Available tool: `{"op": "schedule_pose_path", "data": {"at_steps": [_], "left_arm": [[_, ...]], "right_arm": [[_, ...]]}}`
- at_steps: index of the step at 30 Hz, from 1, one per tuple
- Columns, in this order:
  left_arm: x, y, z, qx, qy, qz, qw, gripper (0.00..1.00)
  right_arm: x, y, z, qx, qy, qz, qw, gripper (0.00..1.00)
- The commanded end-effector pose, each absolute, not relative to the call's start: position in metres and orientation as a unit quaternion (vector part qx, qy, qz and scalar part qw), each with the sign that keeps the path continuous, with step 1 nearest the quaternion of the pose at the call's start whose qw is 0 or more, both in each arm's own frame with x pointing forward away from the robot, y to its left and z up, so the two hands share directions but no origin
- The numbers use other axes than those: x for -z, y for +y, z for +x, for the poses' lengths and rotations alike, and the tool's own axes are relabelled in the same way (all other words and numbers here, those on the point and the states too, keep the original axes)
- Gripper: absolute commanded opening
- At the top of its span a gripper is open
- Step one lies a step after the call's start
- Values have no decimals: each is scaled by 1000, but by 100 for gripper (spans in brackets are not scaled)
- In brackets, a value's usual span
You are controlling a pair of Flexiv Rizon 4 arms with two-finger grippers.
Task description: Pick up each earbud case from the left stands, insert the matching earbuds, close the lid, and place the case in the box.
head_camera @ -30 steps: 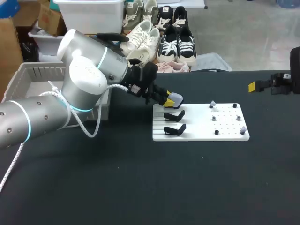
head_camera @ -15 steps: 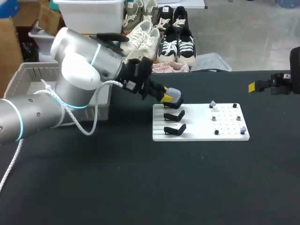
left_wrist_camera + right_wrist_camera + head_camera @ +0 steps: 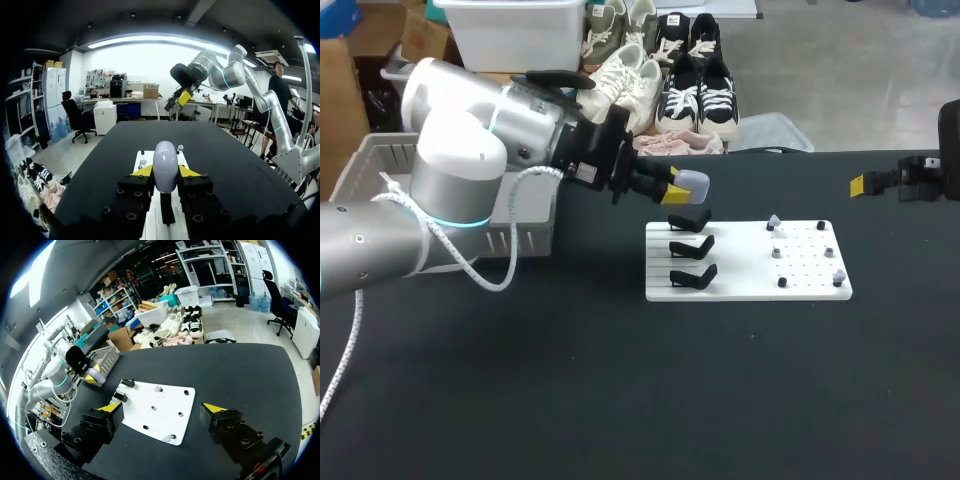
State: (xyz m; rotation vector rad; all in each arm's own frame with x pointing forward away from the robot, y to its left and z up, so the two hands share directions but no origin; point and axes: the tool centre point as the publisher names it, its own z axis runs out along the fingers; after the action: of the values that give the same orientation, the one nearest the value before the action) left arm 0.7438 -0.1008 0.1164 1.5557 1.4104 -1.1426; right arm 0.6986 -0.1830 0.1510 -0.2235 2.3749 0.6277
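Observation:
My left gripper [image 3: 680,189] is shut on a pale lavender earbud case [image 3: 692,183], held just above the top black stand [image 3: 690,218]. The left wrist view shows the case [image 3: 165,167] upright between the yellow fingertips [image 3: 142,171]. Two more bare black stands [image 3: 693,245] [image 3: 694,276] sit on the left of the white board [image 3: 750,285]. Small pale earbuds [image 3: 773,222] [image 3: 839,276] rest on pegs at the board's right side. My right gripper [image 3: 162,410] stands open and holds nothing, above the table to the right of the board [image 3: 155,415].
A grey slatted box [image 3: 390,143] stands at the table's left, behind my left arm. Black table surface stretches in front of the board and to its right. My right arm [image 3: 920,180] comes in at the far right edge.
My left gripper has lifted the case up off the top stand, which now stands bare. The left arm's elbow swung back and left. The right arm has not moved.

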Motion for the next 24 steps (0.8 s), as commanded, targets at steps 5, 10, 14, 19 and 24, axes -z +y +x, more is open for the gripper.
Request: {"op": "schedule_pose_path", "data": {"at_steps": [5, 10, 14, 19, 24], "left_arm": [[-138, -102, 696, 414, 539, 585, 442, 0], [-144, -108, 684, 417, 532, 587, 445, 0], [-146, -113, 677, 420, 532, 584, 446, 0], [-145, -118, 670, 420, 535, 577, 453, 0], [-144, -122, 665, 418, 533, 577, 457, 0]], "right_arm": [[-150, -185, 700, -244, 908, -88, 331, 100], [-150, -185, 700, -244, 908, -88, 331, 100], [-150, -185, 700, -244, 908, -88, 331, 100], [-150, -185, 700, -244, 908, -88, 331, 100], [-150, -185, 700, -244, 908, -88, 331, 100]]}}
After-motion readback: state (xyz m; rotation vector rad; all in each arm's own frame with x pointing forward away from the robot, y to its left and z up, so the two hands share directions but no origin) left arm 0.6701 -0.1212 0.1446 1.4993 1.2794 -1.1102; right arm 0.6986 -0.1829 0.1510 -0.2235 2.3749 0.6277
